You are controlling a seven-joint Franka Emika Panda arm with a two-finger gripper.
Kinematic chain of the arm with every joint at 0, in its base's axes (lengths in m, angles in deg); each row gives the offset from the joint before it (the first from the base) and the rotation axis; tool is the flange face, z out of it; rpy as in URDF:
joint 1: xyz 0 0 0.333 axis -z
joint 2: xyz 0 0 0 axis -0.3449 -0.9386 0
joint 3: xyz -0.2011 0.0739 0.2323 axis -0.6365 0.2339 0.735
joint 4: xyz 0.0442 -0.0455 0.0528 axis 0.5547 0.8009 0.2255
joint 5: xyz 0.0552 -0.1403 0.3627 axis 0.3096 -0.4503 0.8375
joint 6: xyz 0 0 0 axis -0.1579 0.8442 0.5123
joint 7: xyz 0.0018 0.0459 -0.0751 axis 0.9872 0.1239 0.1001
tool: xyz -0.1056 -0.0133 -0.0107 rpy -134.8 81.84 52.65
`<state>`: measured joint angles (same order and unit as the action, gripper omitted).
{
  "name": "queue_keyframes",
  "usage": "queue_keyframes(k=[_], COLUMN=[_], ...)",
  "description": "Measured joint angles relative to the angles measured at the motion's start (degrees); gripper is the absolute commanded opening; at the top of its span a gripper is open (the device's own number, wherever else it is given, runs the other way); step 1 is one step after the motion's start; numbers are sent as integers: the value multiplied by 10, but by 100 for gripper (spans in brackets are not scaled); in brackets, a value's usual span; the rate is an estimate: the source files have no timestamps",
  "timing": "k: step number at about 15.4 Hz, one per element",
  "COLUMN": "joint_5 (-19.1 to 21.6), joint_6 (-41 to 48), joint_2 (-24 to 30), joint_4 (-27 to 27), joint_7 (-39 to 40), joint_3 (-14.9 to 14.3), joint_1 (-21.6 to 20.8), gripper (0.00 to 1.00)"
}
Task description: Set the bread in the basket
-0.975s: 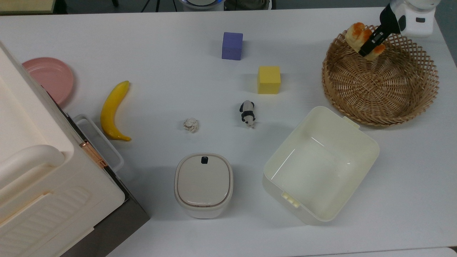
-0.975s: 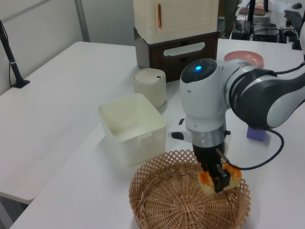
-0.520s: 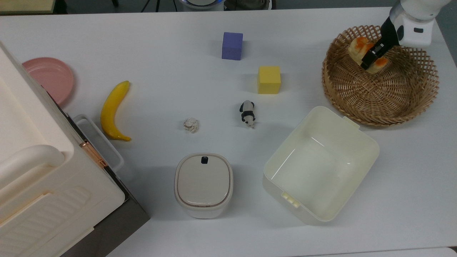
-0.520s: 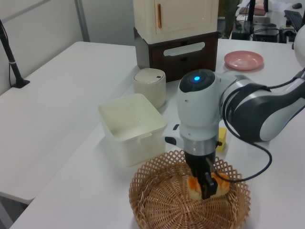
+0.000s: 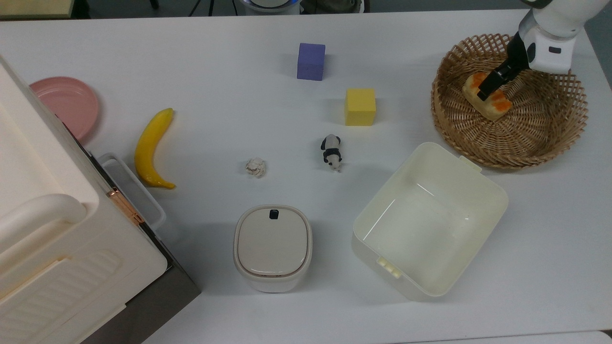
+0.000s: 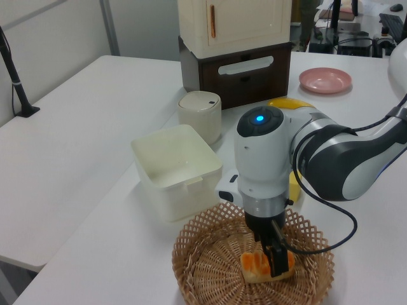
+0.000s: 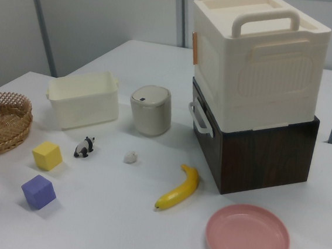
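— Where is the bread (image 5: 486, 95) at this moment?

— Inside the wicker basket (image 5: 550, 138), lying on the woven base toward the top view's upper left of the bowl; its orange-brown top faces up; in the left view it sits near the middle of the basket, cream sides showing below the glaze.

— And the pincer (image 5: 484, 92)?

— Down in the basket with its black fingers (image 6: 277, 261) opening on either side of the bread, releasing it; the loaf seems to rest on the weave, though the contact is hard to judge; the white wrist stands upright above it in the left view.

— What else is on the worktop (image 5: 191, 57)?

— The cream plastic tub (image 5: 430, 222) sits just beside the basket, on the top view's lower left of it; the yellow cube (image 5: 360, 107) and purple cube (image 5: 311, 61) lie further to the top view's left; a toy panda (image 5: 331, 152) and a crumpled paper ball (image 5: 256, 167) sit near the middle; the lidded bin (image 5: 272, 247) is below them; the banana (image 5: 152, 148) and pink plate (image 5: 67, 102) lie well apart, by the cream box (image 7: 258, 57) stacked on the dark cabinet (image 7: 257, 151).
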<state>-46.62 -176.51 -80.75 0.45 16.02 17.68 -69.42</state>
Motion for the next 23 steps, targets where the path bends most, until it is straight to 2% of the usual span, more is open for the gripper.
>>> queue_keyframes(k=[9,23], joint_5=[0,0], joint_6=[8,178], joint_2=[14,260], joint_4=[-21,-21], joint_7=[-15,-11], joint_3=[2,1], joint_1=[-1,41], gripper=[100,100])
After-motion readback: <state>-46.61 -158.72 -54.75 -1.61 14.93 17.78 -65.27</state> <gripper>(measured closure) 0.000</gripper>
